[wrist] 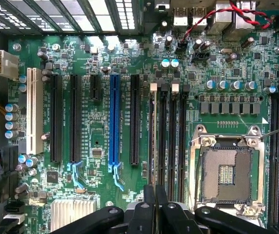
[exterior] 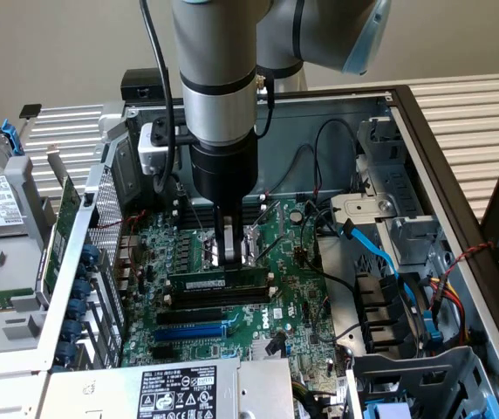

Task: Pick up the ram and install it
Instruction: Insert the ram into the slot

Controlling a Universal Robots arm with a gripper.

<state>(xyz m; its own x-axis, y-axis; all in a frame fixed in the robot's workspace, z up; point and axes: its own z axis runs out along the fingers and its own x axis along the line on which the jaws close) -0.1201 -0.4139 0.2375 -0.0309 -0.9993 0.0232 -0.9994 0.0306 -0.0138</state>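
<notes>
Status: pick-up is complete and insertion is in progress. The ram stands on edge in the bank of 4 black memory slots on the motherboard, between the CPU socket and the blue expansion slot. In the wrist view the ram shows as a thin line along the slot on the expansion-slot side of the bank, and the motherboard lies flat below with the blue expansion slot well apart from the ram. The gripper points straight down over about the middle of the ram's length, with its tips at the ram's top edge. In the wrist view the gripper has its 2 fingers drawn close together, leaving only a narrow gap in line with the ram's edge; judged from this, the fingers are closed on the top edge of the ram, not released. The ram sits level along the slot in the exterior view, with no visible tilt. A white latch shows at 1 end of that slot, but whether it is locked over the ram cannot be told. Judgement: placement in the slot is done; full seating, latch engagement and release of the ram are unconfirmed.
</notes>
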